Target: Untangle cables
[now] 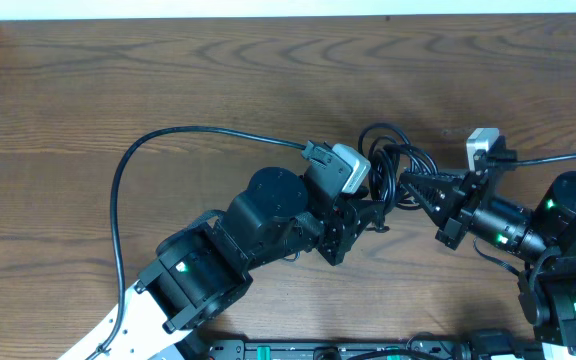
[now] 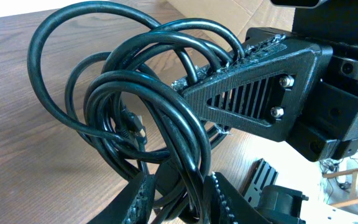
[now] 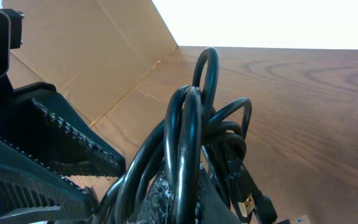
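- Two arms meet right of the middle of the wooden table [image 1: 268,70] in the overhead view, and the cables [image 1: 400,158] sit bunched between them as a small knot of black loops.
- From above, the left gripper [image 1: 381,198] reaches into the near side of the knot, and the right gripper [image 1: 406,183] points into it from the right. The two tips are just beside each other.
- One thicker cord [image 1: 138,160] arcs across the wood to the left arm's wrist, apart from the knot.
- Up close in the left wrist view, the cables [image 2: 104,93] fan out in several glossy loops above the table.
- A few strands drop between the ridged pads [image 2: 143,198] of the left gripper [image 2: 179,200]. The pads stand narrow around them, but I cannot tell whether they press.
- A small plug [image 2: 132,124] hangs among the loops.
- The right gripper's slotted finger [image 2: 260,93] is pressed together with its partner on the upper strands.
- In the right wrist view, the cables [image 3: 188,124] rise in tall loops out of the right gripper [image 3: 185,202], which pinches them at the base.
- A metal-tipped plug [image 3: 247,202] dangles just beside that grip.
- The left gripper [image 3: 104,183] comes in from the left, its toothed fingers [image 3: 61,134] on either side of the lower strands.
- A tan cardboard panel [image 3: 92,50] stands behind them.
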